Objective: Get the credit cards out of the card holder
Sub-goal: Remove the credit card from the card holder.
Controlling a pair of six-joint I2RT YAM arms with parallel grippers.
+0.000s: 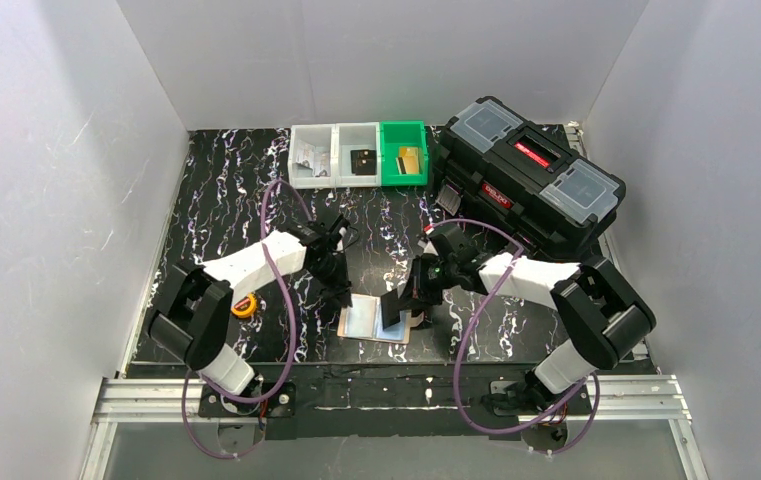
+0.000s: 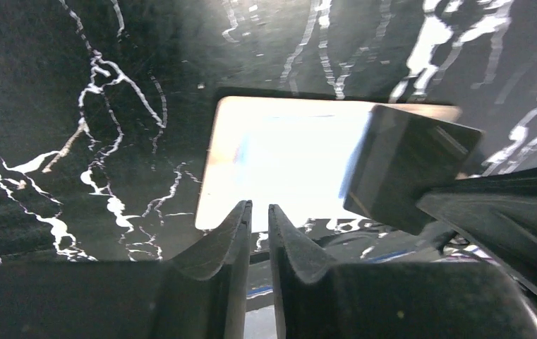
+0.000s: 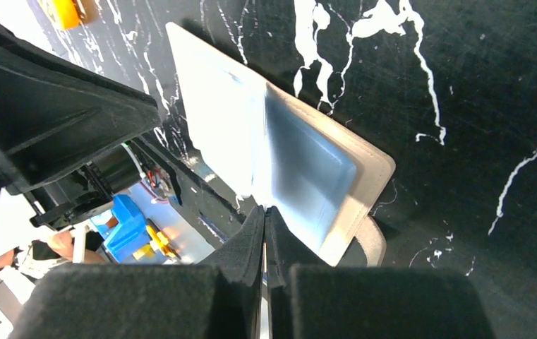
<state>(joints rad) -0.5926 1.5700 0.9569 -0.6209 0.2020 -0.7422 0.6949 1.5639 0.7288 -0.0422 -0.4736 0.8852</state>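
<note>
The cream-beige card holder point(image 1: 371, 327) lies open on the black marbled table between my two grippers. A pale blue clear plastic sleeve sits in its right half, inside the beige rim point(image 3: 372, 176), and the snap tab point(image 3: 371, 241) sticks out beside it. My left gripper point(image 1: 343, 297) is at the holder's left edge, its jaws closed to a narrow slit with nothing in it point(image 2: 260, 206). My right gripper point(image 1: 396, 314) is shut, its tips point(image 3: 265, 209) above the holder's right half, toward the far edge. A black card is held between them. The holder is glared white in the left wrist view point(image 2: 279, 162).
A large black toolbox point(image 1: 531, 175) stands at the back right. Two white bins point(image 1: 314, 155) and a green bin point(image 1: 403, 152) stand at the back middle; a tan-gold flat piece lies in the green one. A small orange thing point(image 1: 244, 306) lies by the left arm.
</note>
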